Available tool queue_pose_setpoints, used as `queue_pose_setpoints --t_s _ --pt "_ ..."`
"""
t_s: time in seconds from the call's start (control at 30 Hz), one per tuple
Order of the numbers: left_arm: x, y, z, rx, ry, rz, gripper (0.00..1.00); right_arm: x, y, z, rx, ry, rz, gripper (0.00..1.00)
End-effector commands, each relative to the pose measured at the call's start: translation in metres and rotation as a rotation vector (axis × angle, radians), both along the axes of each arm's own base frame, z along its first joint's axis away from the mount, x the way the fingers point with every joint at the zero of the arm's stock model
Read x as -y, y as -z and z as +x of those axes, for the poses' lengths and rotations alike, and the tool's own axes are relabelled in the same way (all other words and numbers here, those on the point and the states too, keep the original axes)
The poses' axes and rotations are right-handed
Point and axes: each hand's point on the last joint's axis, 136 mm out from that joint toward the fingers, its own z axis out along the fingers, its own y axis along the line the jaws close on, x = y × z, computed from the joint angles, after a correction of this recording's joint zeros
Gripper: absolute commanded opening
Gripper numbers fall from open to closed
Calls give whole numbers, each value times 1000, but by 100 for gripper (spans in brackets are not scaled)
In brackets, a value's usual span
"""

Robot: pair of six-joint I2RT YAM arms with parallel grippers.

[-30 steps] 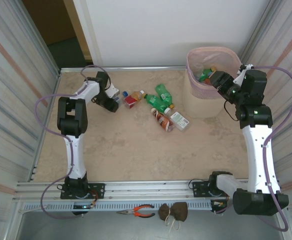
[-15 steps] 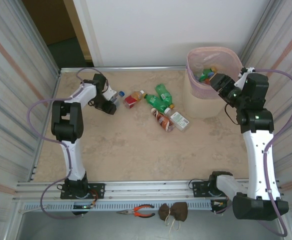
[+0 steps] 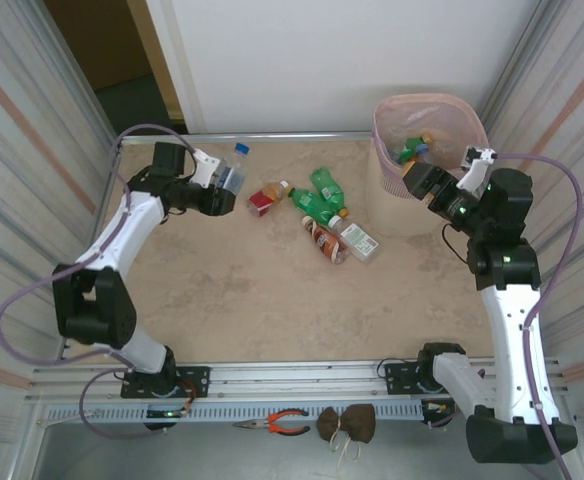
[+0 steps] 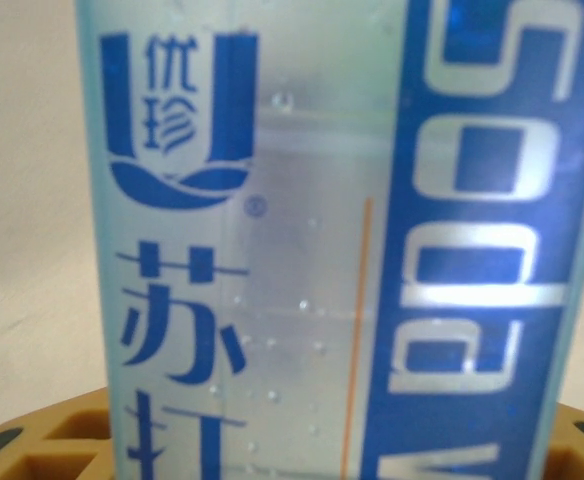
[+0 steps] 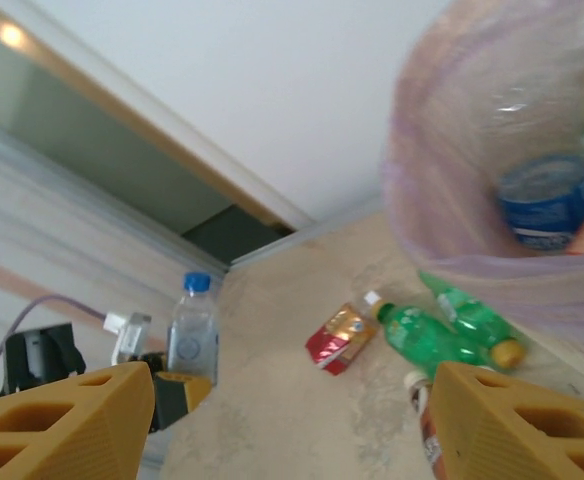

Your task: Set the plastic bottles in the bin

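Now the left gripper [image 3: 220, 190] clasps a clear, blue-capped bottle [image 3: 231, 172]; the right gripper [image 3: 419, 182] gapes empty by the pink bin [image 3: 387, 196].

The bin [image 3: 392, 200] is tall, pale pink and upright, and it holds several bottles [image 3: 412, 152], green and clear, with orange and blue caps showing. Just left of its foot lie two green bottles [image 3: 317, 205], a brown-labelled bottle [image 3: 324, 240] and a clear white-labelled bottle [image 3: 357, 240]. Further left of the bin lies a red-labelled bottle [image 3: 266, 197]. Furthest from the bin, the blue-capped bottle [image 3: 232, 170] is held up in the left gripper, clear, with a blue-and-white soda label.
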Motion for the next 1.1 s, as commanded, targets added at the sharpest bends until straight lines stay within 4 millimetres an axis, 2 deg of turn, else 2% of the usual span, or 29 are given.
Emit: queue_pose_setpoints --t_s 0.0,0.13,0.23,0.43,0.6,0.73,0.83,1.07 --pt "34 -60 -19 116 110 -261 48 -25 -31 -18 186 -148 -41 73" --pt "53 -105 -46 169 200 -448 47 -49 -44 -37 299 -273 -82 76" --pt "67 -133 -68 236 266 -510 47 -67 -55 -51 384 -344 -104 77" --pt "101 -176 -122 351 437 -556 46 -106 -81 -85 547 -508 -128 81" --pt "120 -207 -168 460 563 -573 45 -133 -103 -119 656 -661 -126 84" --pt "131 -222 -200 512 649 -591 45 -147 -122 -144 744 -734 -120 86" --pt "138 -228 -221 531 709 -604 45 -155 -130 -154 777 -771 -111 88" --pt "148 -235 -249 565 789 -615 45 -176 -140 -164 801 -847 -94 89"
